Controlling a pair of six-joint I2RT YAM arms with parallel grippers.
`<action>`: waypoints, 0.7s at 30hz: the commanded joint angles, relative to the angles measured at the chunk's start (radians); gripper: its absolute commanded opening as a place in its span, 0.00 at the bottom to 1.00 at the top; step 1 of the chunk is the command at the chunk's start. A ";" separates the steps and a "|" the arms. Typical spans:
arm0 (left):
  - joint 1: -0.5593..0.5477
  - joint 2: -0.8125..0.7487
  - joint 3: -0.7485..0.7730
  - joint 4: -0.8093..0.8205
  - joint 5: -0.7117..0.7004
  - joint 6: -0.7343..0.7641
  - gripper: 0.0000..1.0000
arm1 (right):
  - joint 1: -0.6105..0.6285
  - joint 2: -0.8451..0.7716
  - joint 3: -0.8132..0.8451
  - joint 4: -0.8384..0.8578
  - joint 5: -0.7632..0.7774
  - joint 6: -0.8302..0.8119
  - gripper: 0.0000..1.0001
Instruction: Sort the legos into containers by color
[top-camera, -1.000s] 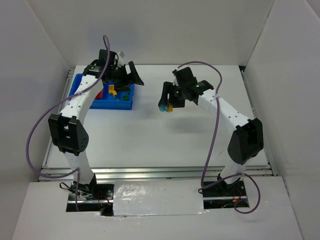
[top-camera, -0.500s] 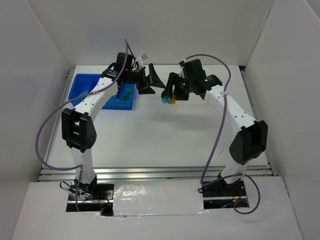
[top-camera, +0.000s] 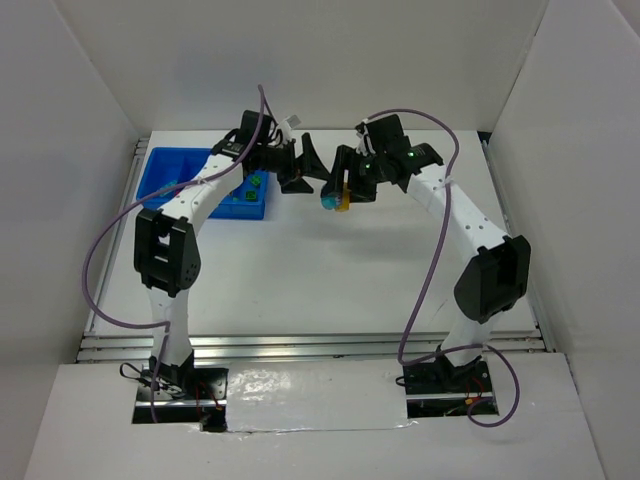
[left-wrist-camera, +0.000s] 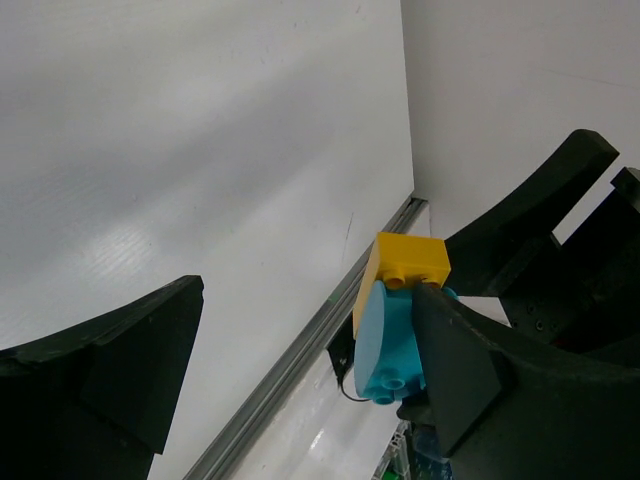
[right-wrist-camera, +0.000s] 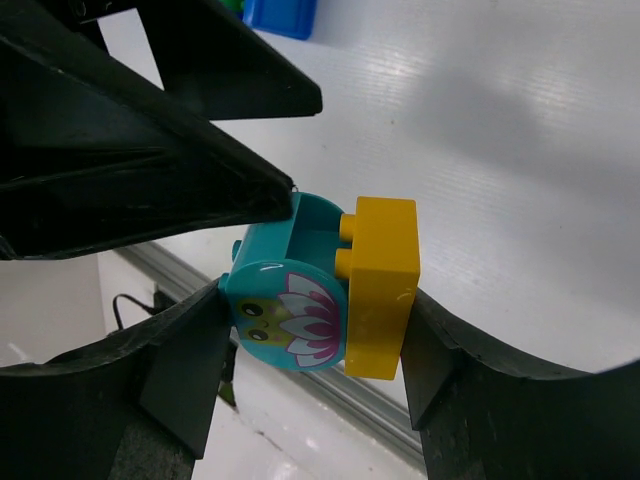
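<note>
Finding no letters, numbers or brand names to read in any view. Noting only a printed decal, a pink-and-white flower with a small face, sitting on the cyan brick (right-wrist-camera: 285, 310) just beside the yellow brick (right-wrist-camera: 381, 285), bearing no writing.

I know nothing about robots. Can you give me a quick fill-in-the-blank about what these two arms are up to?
The right gripper is shut on a cyan piece joined to a brick coloured ___.
The left gripper, close beside them, is ___.
The blue tray lies on the ___ arm's side.
Missing words: yellow; open; left.
</note>
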 joint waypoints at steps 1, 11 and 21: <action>-0.011 0.029 0.064 -0.015 0.054 0.037 0.97 | -0.001 0.054 0.124 0.000 -0.081 -0.004 0.08; 0.010 0.042 0.146 -0.133 -0.078 0.091 0.97 | -0.001 0.118 0.164 -0.071 -0.045 -0.004 0.04; -0.004 0.037 0.081 -0.050 0.059 0.065 0.92 | 0.004 0.159 0.208 -0.042 -0.086 0.002 0.06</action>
